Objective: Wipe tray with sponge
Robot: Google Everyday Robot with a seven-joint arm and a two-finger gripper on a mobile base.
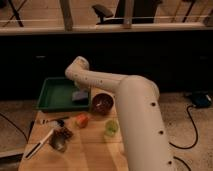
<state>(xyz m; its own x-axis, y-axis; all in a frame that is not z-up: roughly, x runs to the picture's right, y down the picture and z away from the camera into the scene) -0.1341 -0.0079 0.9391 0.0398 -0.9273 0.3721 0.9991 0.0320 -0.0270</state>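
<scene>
At the right end of the tray (54,96) the sponge (79,96) lies on the tray floor, close to the right rim. The gripper (81,90) sits right over it at the tip of the white arm (125,92), which bends in from the lower right. The jaws are shut and merge with the sponge, so I cannot tell whether they hold it.

Progress, as a judgement: mid-wipe or just starting it. The sponge is already inside the tray, so fetching looks done. The left and middle of the tray floor are bare green with no visible dirt or streaks, so how much has been wiped cannot be read. Likely left to do: sweep across to the left rim, then lift off.

The worktop (92,152) is pale wood, with the tray at its back left. A reddish-brown bowl (102,103) is just beside the tray's right rim. In front are a small orange object (81,120), a pale green item (111,127), a shiny metal piece (59,140), a white-handled utensil (37,148) and a dark utensil (52,121).

The room is dim, with a dark wall panel behind and a pale ledge with posts above it. An office chair (102,11) stands past the ledge. A speckled floor shows to the sides, with a cable (192,135) and a blue thing (202,100) at far right.
</scene>
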